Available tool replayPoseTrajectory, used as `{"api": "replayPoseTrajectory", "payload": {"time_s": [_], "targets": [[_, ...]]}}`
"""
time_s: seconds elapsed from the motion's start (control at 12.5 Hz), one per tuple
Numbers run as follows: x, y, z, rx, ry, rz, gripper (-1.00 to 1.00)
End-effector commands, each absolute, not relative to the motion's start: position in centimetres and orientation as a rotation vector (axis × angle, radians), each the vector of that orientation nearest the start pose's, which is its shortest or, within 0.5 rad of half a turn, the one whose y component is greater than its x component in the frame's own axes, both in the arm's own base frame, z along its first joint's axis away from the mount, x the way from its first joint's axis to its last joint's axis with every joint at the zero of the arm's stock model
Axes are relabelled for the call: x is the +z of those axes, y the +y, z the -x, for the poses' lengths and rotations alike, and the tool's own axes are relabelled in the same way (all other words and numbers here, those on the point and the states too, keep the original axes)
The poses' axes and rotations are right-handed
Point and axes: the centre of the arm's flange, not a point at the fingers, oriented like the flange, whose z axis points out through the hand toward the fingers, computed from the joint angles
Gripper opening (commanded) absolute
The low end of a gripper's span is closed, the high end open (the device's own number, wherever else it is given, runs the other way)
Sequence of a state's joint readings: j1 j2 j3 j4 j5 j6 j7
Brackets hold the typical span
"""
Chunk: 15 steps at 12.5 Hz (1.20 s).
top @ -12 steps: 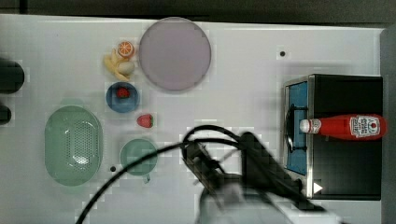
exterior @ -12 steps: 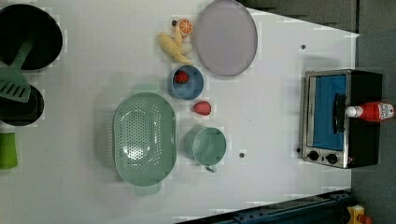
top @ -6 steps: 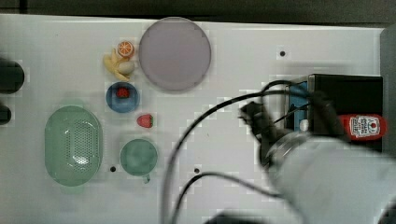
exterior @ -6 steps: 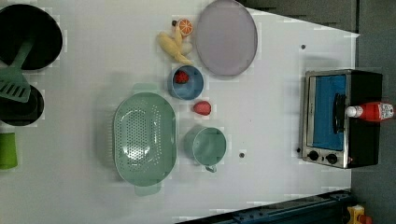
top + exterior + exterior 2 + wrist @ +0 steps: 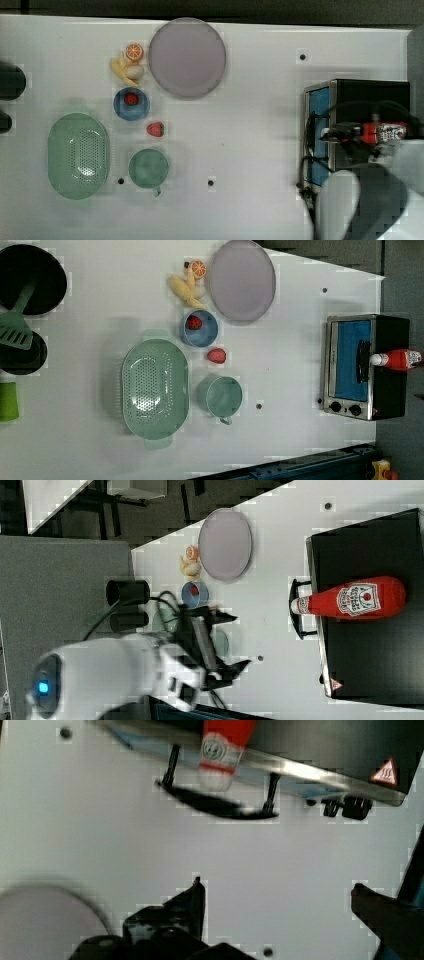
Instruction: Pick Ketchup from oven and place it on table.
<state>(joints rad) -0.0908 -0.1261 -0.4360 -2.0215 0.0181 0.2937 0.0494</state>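
On the oven's (image 5: 367,367) black top, near its front edge, the Ketchup (image 5: 350,600) lies on its side, not inside the oven. The oven stands at the table's (image 5: 280,390) edge on the left view's right, well apart from the dishes. In the right view the gripper (image 5: 227,642) hangs over the table short of the oven door, fingers (image 5: 192,902) spread wide and holding nothing.

Step in hand, as judged: the approach to the bottle. To do it well, the gripper should rise clear of the door handle (image 5: 215,805), come over the oven top, and turn so its spread fingers straddle the red body across its width, about mid-length. A grasp at the slim neck risks the bottle pivoting or rolling off.

The bottle's long axis runs front to back across the oven top. The white cap (image 5: 378,359) points toward the door and overhangs the front frame above the handle; the base points toward the oven's rear.
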Motion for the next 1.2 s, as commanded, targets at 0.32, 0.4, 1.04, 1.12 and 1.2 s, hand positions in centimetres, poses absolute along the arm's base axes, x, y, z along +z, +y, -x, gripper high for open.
{"api": "replayPoseTrajectory", "payload": {"time_s": [0.32, 0.4, 1.04, 1.12, 1.2], "targets": [[47.9, -34.3, -47.1, -0.106, 2.066, 2.398, 1.0], [47.1, -35.6, -47.6, -0.126, 2.103, 2.398, 1.0], [39.8, -41.9, -49.6, -0.132, 2.302, 2.232, 1.0], [39.1, -42.1, -49.8, -0.147, 2.309, 2.231, 1.0], [38.3, -42.2, -49.9, -0.142, 2.316, 2.236, 1.0]]}}
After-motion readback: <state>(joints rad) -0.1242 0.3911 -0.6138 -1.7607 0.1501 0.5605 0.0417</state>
